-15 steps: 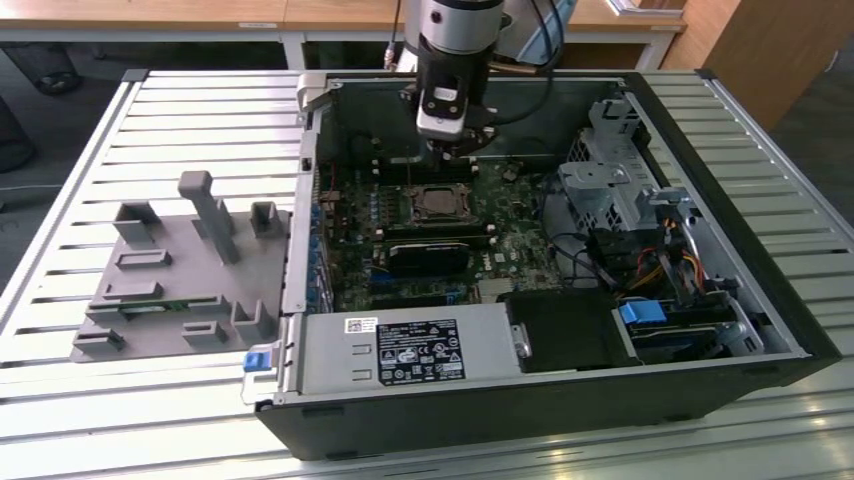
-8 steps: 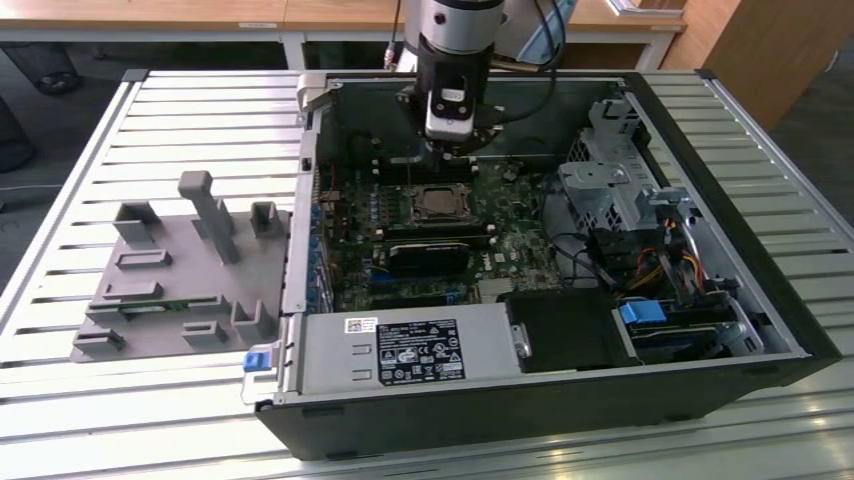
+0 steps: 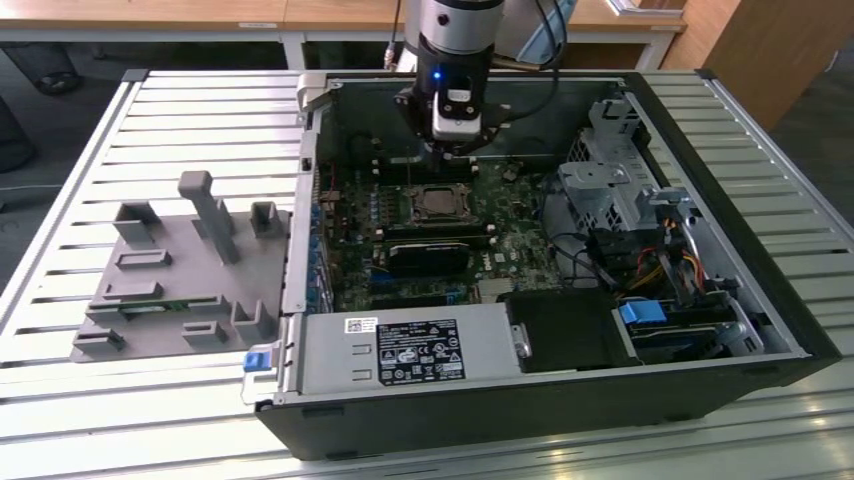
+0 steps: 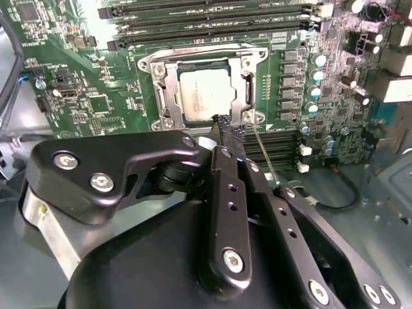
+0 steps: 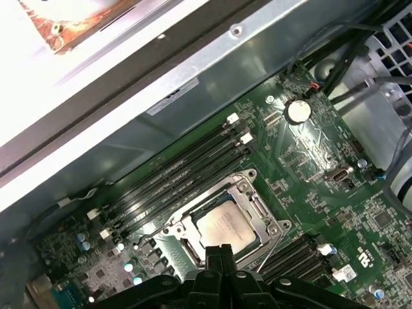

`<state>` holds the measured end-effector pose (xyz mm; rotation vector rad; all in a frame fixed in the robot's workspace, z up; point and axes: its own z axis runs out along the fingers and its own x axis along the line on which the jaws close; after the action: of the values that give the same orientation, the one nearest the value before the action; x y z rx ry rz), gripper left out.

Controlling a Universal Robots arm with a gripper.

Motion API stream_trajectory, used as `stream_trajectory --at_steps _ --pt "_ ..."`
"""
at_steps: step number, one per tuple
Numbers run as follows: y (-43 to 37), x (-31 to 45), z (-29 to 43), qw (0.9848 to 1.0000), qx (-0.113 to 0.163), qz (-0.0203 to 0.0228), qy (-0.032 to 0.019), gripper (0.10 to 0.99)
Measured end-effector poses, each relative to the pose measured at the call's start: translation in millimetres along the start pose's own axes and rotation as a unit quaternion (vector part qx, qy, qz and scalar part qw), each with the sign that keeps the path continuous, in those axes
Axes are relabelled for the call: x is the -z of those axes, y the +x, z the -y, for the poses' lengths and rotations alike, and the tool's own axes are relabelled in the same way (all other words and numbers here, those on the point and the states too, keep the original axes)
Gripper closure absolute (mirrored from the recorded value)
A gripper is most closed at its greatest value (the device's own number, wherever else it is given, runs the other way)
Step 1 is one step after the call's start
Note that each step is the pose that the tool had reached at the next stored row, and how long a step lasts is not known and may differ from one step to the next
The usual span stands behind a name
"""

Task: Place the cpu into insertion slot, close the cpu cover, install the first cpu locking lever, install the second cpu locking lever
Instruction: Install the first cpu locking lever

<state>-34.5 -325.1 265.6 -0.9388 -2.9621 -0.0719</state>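
Cpu (image 4: 207,92) seated flat in insertion slot (image 4: 193,121); cpu cover (image 4: 246,80) down around it, pale top showing through window. End effector (image 4: 225,125) closed tight, nothing visibly gripped, tip at cover edge near one corner. Thin lever rod (image 4: 264,156) just beside tip, slanting out over memory slots (image 4: 283,141). More memory slots (image 4: 206,29) tight along opposite cover edge; capacitor row (image 4: 318,77) close on one side. Open computer case (image 3: 787,340) on slatted table (image 3: 134,420); free room above board.
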Motion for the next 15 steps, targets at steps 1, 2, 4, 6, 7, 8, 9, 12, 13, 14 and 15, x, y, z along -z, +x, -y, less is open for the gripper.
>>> stream_trajectory --at_steps 1,2,4,6,7,8,9,12,13,14,15 --pt "0.0 0.0 0.0 1.0 0.004 -0.0001 0.0002 0.98" --pt "0.0 0.0 0.0 1.0 0.009 -0.0003 0.0004 0.98" --pt "0.0 0.0 0.0 0.9998 0.018 -0.0006 0.0008 0.98" --pt "0.0 0.0 0.0 0.9996 0.028 -0.0009 0.0012 0.98" --pt "0.0 0.0 0.0 0.9995 0.033 -0.0011 0.0015 0.98" --pt "0.0 0.0 0.0 0.9993 0.038 -0.0013 0.0017 0.98" --pt "0.0 0.0 0.1 0.9991 0.042 -0.0014 0.0019 0.98" --pt "-0.1 -0.1 0.0 0.9981 0.061 -0.0021 0.0028 0.98" --pt "-0.1 -0.1 0.1 0.9975 0.07 -0.0024 0.0032 0.98" --pt "-0.1 -0.1 0.1 0.9968 0.079 -0.0027 0.0036 0.98" --pt "0.0 -0.1 0.1 0.9961 0.088 -0.003 0.0041 0.98"
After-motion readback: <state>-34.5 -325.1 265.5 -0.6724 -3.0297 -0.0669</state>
